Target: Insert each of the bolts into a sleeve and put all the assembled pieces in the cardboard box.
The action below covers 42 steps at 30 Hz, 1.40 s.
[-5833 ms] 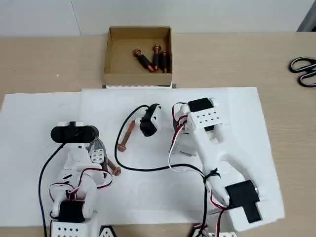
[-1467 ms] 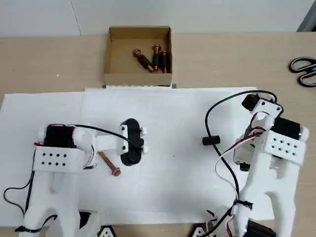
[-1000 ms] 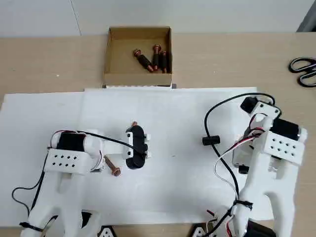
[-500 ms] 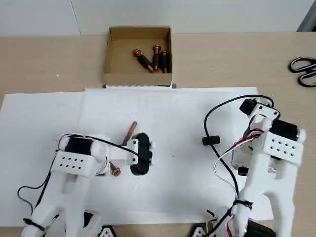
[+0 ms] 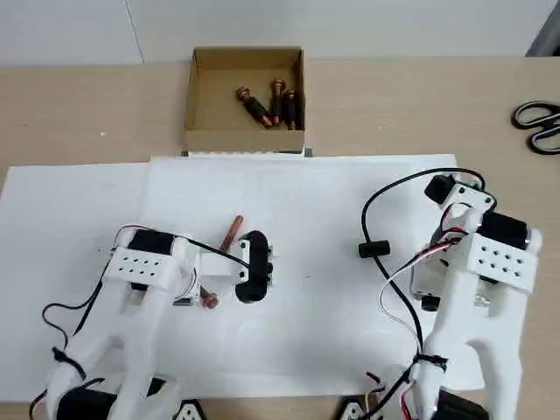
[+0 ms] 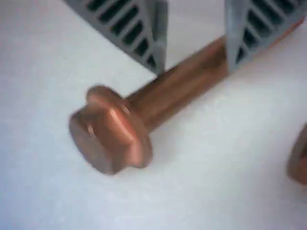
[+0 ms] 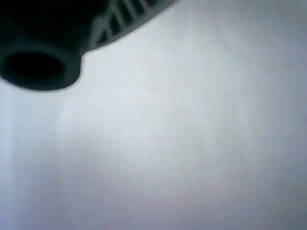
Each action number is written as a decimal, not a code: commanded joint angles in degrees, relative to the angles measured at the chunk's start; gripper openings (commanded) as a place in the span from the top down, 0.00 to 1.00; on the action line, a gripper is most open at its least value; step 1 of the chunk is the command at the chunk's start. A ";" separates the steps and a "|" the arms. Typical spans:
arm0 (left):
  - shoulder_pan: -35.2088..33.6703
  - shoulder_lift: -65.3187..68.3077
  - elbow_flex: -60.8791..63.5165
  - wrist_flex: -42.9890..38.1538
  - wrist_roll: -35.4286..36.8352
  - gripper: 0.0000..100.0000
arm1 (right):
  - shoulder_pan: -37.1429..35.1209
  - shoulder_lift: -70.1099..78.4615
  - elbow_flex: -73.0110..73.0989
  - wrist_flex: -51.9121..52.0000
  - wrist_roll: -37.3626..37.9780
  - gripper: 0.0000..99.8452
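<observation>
A copper bolt (image 6: pixel 115 139) lies on the white paper, its head (image 5: pixel 209 300) poking out beside my left gripper (image 5: pixel 198 293). In the left wrist view my left gripper (image 6: pixel 194 67) is open, one grey finger on each side of the bolt's shaft and close to it. A second bolt (image 5: pixel 232 234) lies just beyond, its head at the frame edge (image 6: pixel 300 153). My right gripper (image 5: pixel 427 297), at the right of the paper, is shut on a black sleeve (image 7: pixel 38 62). The cardboard box (image 5: pixel 245 140) at the back holds three assembled pieces (image 5: pixel 267 105).
White paper sheets (image 5: pixel 306 350) cover the near table. Scissors (image 5: pixel 538 122) lie at the far right edge. A black clip (image 5: pixel 374 248) on the right arm's cable hangs over the paper's middle right. The left wrist camera (image 5: pixel 254 267) sits beside the second bolt.
My left arm has swung right and come down over the bolt, ending with its fingers astride the shaft. The right arm has stayed nearly still with the sleeve.
</observation>
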 commanded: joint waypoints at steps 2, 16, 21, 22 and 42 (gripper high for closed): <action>1.76 3.60 0.04 -1.41 -10.90 0.92 | 0.40 -1.80 -0.18 -0.66 0.18 1.00; 6.24 4.75 -6.37 12.75 -10.81 0.99 | 0.40 -1.80 -0.18 -0.66 0.09 1.00; 6.15 4.75 -10.24 18.81 -10.81 0.99 | 0.40 -1.80 -0.18 -0.66 0.09 1.00; 6.15 4.75 -10.68 19.52 -10.81 0.99 | 0.40 -1.80 -0.18 -0.66 0.09 1.00; 5.98 4.40 -6.81 13.01 -4.66 0.89 | 0.31 -1.80 -0.18 -0.66 0.09 1.00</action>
